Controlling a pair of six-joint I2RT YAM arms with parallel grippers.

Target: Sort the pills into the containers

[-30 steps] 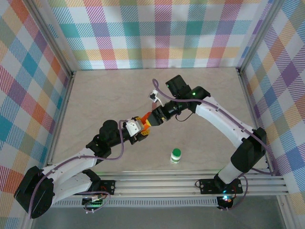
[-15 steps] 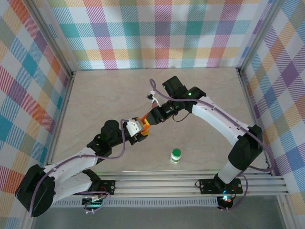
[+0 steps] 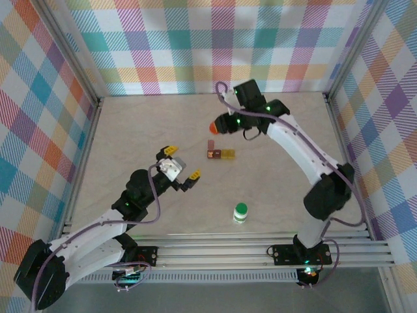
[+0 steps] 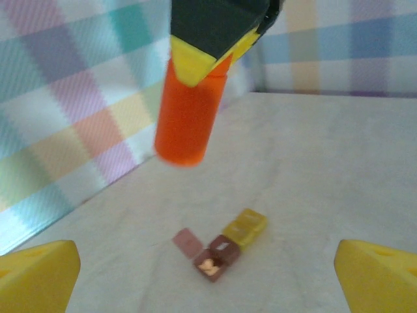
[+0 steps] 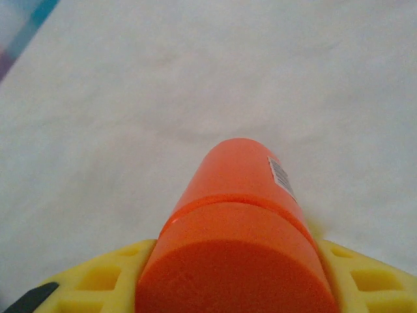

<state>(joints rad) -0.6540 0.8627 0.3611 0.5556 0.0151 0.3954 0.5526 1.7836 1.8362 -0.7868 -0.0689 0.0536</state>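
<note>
Nearest, a small white green-capped bottle (image 3: pixel 241 212) stands untouched; the left gripper (image 3: pixel 182 162) hangs wide open, empty. Beyond lies a small yellow-and-brown plastic pill organiser (image 3: pixel 221 154), one cell possibly holding pills (image 4: pixel 208 265). Farthest, the right gripper (image 3: pixel 225 122) clamps an orange cylindrical pill bottle (image 4: pixel 189 111) aloft; sorting looks barely begun

Table (image 3: pixel 143 130): pale beige, marbled top. Near centre: small pill organizer (image 3: pixel 220 154), short row of compartments lying flat. Left one is dark red, pink lid (image 4: pixel 187 241) flipped open, something orange inside. Next one dark red too, the rest yellow. Well apart, toward near edge: white bottle (image 3: pixel 241 212), green cap, upright
</note>
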